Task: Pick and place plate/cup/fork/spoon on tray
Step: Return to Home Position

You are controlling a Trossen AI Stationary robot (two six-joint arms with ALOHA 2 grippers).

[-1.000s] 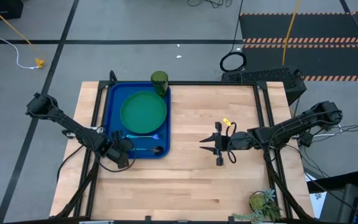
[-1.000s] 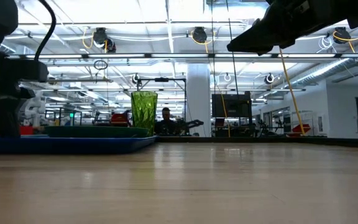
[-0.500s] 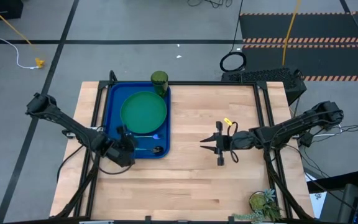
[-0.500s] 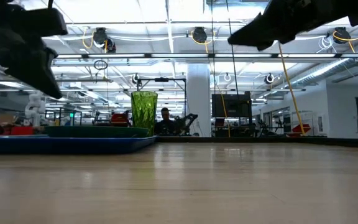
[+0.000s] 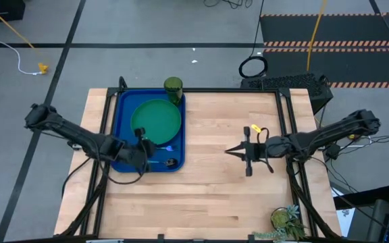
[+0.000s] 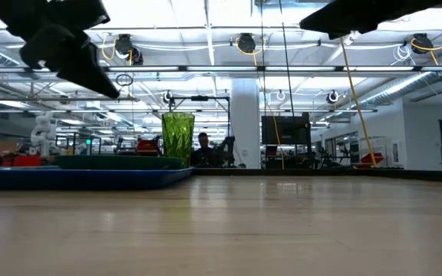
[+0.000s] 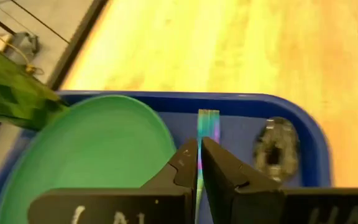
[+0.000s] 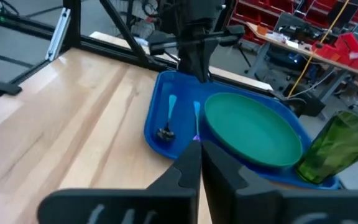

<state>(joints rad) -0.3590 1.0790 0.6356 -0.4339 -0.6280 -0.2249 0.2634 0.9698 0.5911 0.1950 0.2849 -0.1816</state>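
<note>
The blue tray (image 5: 122, 111) lies at the table's far left. On it rest the green plate (image 5: 156, 121), the fork (image 5: 159, 146) and, nearer the tray's near rim, the spoon (image 5: 168, 162) with its dark bowl (image 7: 277, 149). The olive cup (image 5: 173, 88) stands upright at the tray's far right corner. My left gripper (image 5: 142, 140) hangs shut above the tray, over the fork beside the plate's near edge, holding nothing. My right gripper (image 5: 229, 151) hovers shut and bare over the wood right of the tray, pointing at it.
Bare wood stretches from the tray to the table's right and near edges. A small potted plant (image 5: 288, 220) stands at the near right corner. Black frame rails (image 5: 290, 121) run along the table's sides. A person (image 6: 203, 143) shows in the room beyond.
My left gripper has risen from the tray's near left corner and gone toward the right and far edges, tipping less steeply, to hang over the fork. My right gripper has shut, risen a little and drawn back toward the table's right edge.
</note>
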